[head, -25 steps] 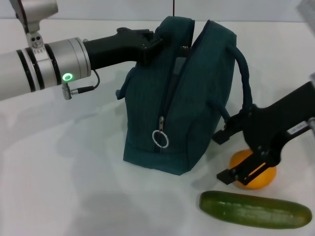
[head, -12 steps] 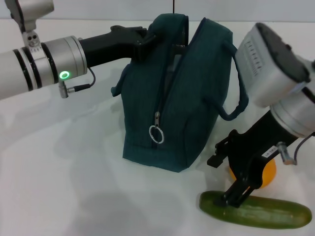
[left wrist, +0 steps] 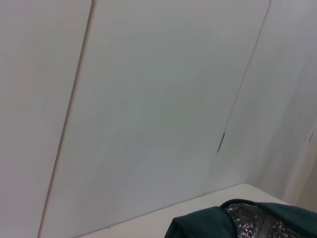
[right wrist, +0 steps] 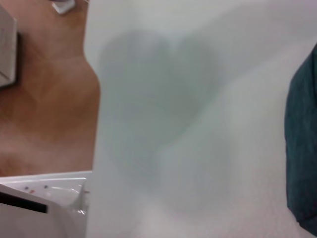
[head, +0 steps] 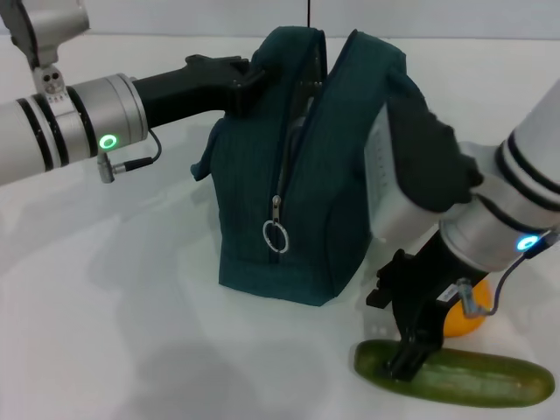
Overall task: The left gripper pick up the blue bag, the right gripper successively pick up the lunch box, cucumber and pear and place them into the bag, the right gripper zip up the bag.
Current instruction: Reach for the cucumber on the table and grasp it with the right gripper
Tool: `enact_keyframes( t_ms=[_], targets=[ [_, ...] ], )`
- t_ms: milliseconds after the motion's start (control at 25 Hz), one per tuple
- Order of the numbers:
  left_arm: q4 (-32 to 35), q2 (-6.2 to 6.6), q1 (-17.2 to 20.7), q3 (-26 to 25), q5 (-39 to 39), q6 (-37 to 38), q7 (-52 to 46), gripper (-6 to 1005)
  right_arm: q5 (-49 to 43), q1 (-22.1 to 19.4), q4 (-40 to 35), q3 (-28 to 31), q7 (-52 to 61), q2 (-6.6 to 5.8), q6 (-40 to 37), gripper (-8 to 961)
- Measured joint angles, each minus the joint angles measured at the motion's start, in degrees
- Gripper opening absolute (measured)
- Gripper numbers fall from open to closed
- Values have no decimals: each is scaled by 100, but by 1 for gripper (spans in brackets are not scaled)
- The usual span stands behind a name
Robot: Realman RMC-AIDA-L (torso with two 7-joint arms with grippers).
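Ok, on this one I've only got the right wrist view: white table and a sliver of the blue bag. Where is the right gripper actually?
Observer: In the head view the right gripper is down on the left end of the cucumber, just right of the blue bag.
Operator: And the pear?
Observer: The pear lies on the table just behind the cucumber, partly hidden by the right arm.
Operator: Is anything at the bag?
Observer: The left gripper is at the bag's upper left edge. The top is unzipped, and the ring pull hangs on the near end.
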Motion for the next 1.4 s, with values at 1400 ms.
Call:
enact_keyframes(
  t_ms=[1400],
  targets=[
    [-21,-6,-139,36,4,-330,0,110,-449,-169,-117,-567,557,23,307,867]
  ],
)
